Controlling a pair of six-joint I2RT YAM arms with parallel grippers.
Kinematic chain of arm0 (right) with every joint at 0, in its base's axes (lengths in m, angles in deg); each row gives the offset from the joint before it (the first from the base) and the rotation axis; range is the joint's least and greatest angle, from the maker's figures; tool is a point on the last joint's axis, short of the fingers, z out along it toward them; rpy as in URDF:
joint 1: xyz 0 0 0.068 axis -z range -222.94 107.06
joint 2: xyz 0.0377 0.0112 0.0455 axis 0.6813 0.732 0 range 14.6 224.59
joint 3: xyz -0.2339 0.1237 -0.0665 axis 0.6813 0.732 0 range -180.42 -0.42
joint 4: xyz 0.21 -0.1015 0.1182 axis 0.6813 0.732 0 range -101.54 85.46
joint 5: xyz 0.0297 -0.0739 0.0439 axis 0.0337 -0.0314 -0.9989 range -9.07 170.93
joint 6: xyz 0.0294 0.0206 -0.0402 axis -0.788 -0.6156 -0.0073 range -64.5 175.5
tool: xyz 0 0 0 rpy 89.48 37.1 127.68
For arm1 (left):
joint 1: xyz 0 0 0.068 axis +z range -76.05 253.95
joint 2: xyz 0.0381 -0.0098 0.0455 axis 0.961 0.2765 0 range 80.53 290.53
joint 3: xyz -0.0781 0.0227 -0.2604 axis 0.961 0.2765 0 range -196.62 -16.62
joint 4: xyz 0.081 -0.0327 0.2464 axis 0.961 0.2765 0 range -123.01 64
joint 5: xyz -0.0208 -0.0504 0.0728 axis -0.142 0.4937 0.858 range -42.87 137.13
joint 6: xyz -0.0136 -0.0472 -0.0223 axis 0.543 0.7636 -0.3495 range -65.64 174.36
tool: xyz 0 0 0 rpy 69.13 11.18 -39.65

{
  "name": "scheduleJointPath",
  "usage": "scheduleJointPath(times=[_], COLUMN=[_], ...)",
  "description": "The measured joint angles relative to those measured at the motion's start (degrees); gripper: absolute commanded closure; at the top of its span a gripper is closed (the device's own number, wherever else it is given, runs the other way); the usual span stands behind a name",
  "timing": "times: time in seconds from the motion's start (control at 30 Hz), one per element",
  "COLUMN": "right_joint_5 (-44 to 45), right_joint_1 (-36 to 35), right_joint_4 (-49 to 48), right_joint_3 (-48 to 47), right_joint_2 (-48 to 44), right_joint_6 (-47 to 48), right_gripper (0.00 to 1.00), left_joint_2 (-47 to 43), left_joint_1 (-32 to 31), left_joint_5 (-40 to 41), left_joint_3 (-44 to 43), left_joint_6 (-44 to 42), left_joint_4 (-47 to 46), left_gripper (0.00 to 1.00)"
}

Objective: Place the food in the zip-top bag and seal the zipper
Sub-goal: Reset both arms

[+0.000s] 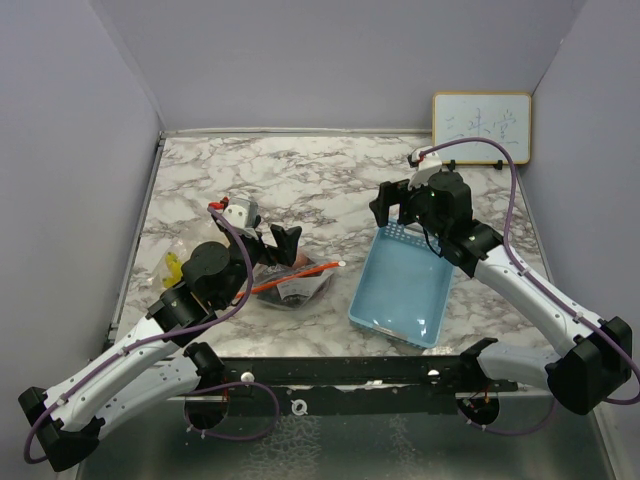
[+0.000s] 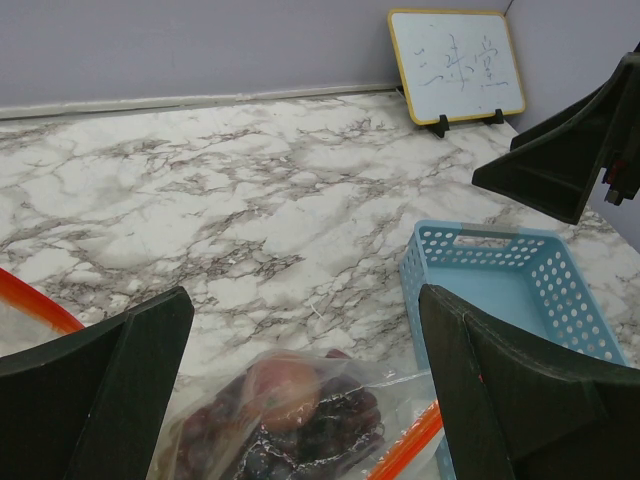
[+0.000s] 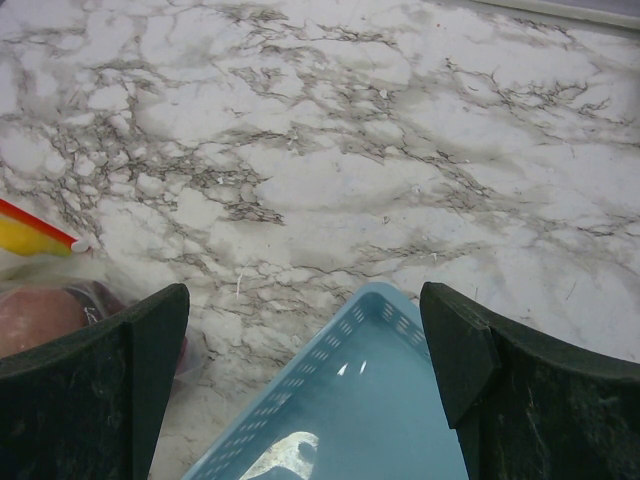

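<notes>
Two robot arms pause over a marble-topped table, both claws spread to their widest and holding nothing. The blue basket sits right of centre with no food showing in it. Beside it on the left, close but apart, lies the clear bag, partly under the left arm. A small whiteboard leans at the far right corner.

Inside the bag, the left wrist view shows a red fruit resting on dark grapes. A patch of yellow at the arm's left, probably the bananas, lies under crumpled plastic; whether it is fully inside cannot be told. The magenta piece is not visible. The orange zip strip runs across the bag, and nothing shows whether it is pressed shut.

The left claw hangs high above that strip; the right claw hovers over the basket's far left corner.

With the food apparently loaded, sealing looks like the remaining job, and that is where trouble could start. The fruit bulges close to the strip, so a pinch there may trap plastic or leave a gap. The bag is light on a smooth top; pressed by one claw alone, it could slide or bunch. A low sweep by the right claw risks knocking the basket.
</notes>
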Motion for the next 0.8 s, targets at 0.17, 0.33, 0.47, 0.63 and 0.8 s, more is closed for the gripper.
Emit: scheduleJointPath(times=[0.17, 0.33, 0.47, 0.63, 0.8], right_joint_5=[0.00, -0.02, -0.02, -0.02, -0.04], right_joint_1=[0.00, 0.00, 0.00, 0.00, 0.00], right_joint_4=[-0.02, 0.00, -0.02, 0.00, 0.00], right_joint_3=[0.00, 0.00, 0.00, 0.00, 0.00], right_joint_2=[0.00, 0.00, 0.00, 0.11, 0.15], right_joint_6=[0.00, 0.02, 0.00, 0.00, 0.00], right_gripper=[0.01, 0.01, 0.01, 0.01, 0.01], left_joint_2=[0.00, 0.00, -0.02, -0.42, -1.73], left_joint_1=[0.00, 0.00, 0.00, 0.00, 0.00], left_joint_5=[0.00, 0.00, -0.02, -0.37, -0.72], left_joint_3=[0.00, 0.00, 0.02, 0.28, 0.57], left_joint_6=[0.00, 0.00, 0.00, -0.02, -0.17], left_joint_4=[0.00, -0.02, -0.02, -0.07, -0.42], left_gripper=[0.01, 0.01, 0.01, 0.01, 0.01])
